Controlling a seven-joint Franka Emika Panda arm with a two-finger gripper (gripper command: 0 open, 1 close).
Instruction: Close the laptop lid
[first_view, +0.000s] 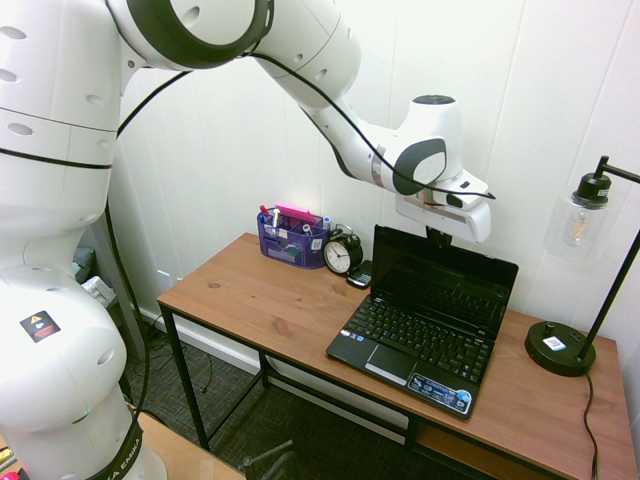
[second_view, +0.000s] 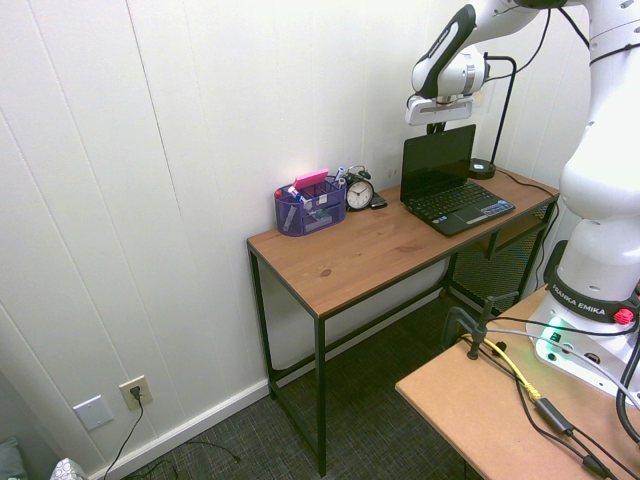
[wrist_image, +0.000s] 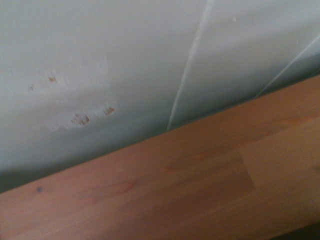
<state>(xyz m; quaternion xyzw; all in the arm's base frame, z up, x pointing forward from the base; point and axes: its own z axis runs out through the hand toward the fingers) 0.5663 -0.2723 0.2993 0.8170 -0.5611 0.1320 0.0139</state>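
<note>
Fingers of the gripper (first_view: 438, 236) showed only as a small dark block just above the top edge of the laptop lid (first_view: 443, 278) in the first exterior view, and whether they were apart or together could not be told. From that side the arm came in from the upper left, its white forearm sloping down to a wrist that hung above the lid's rear edge, the hand pointing downward. The lid stood upright and open, its dark screen facing the keyboard (first_view: 420, 337). The laptop sat toward the right of the wooden table (first_view: 250, 295), near the wall. Left of it stood a black alarm clock (first_view: 342, 254) and a blue organizer (first_view: 291, 239) full of pens. A black lamp (first_view: 563, 345) stood at the table's right end.

From the second exterior view, the arm reached in from the upper right, the wrist bent so the gripper (second_view: 436, 127) sat directly over the lid (second_view: 438, 162), touching it or very nearly so; the finger gap was again hidden. The laptop lay at the far end of the table (second_view: 370, 250), beyond the clock (second_view: 359, 192) and organizer (second_view: 309, 207).

Through the wrist view, only blurred wooden tabletop (wrist_image: 200, 185) and the white paneled wall (wrist_image: 150, 65) behind it appeared.
</note>
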